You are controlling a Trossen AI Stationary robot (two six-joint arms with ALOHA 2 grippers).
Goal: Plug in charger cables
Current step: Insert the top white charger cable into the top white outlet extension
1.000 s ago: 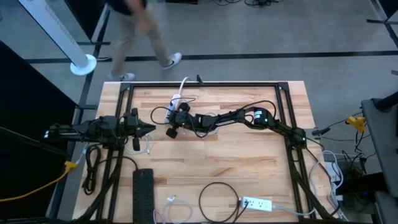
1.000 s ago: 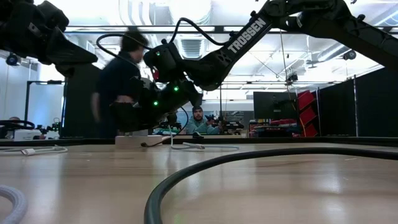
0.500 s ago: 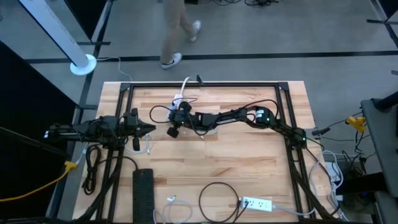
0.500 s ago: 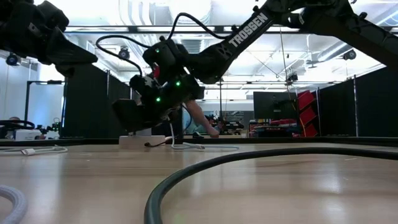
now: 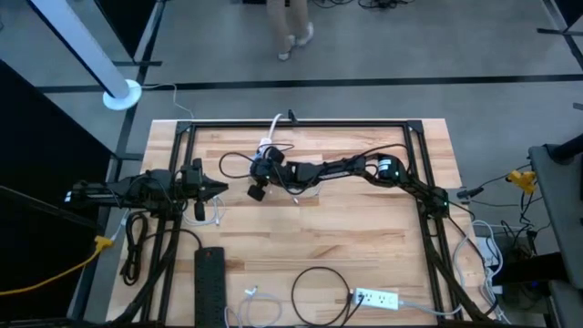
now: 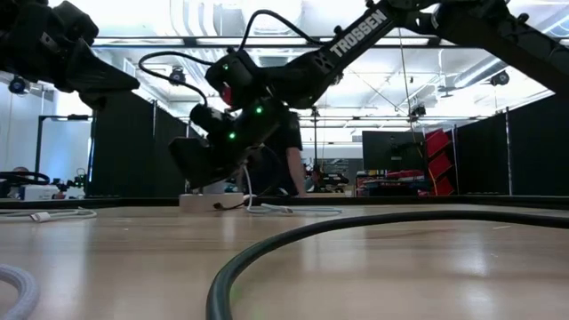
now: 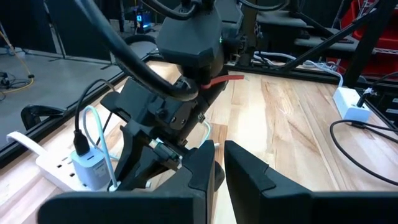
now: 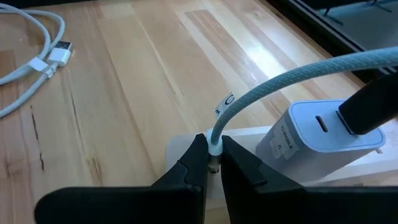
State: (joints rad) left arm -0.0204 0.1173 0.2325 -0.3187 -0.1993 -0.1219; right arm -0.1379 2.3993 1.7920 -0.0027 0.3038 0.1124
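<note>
Charger cable: a pale blue braided cable (image 8: 292,74) was held by its plug end between the fingertips of the right gripper (image 8: 211,152), just beside a white charger block (image 8: 323,140).
Right gripper: clenched on the braided cable's plug; in the high view it (image 5: 261,173) was seen reached across to the far middle of the table (image 5: 364,246), tilted down over a white power strip (image 7: 46,168).
Charger block: seated on the power strip, right next to the gripped plug; one port on its face was seen empty, and a black plug (image 8: 373,102) was seen at its far side.
Second cable: a white cable (image 8: 31,46) with a flat plug was lying loose on the wood, well apart from the right gripper.
Left gripper: (image 5: 219,189) was held high at the table's left side, pointed toward the right gripper; its fingers (image 7: 249,177) were nearly closed with only a narrow gap, nothing between them.
Other items: a black power strip (image 5: 209,287) and a black cable loop (image 5: 319,293) were lying at the near edge, well apart from both grippers.
Room: a person (image 5: 290,23) was seen on the floor beyond the table.
</note>
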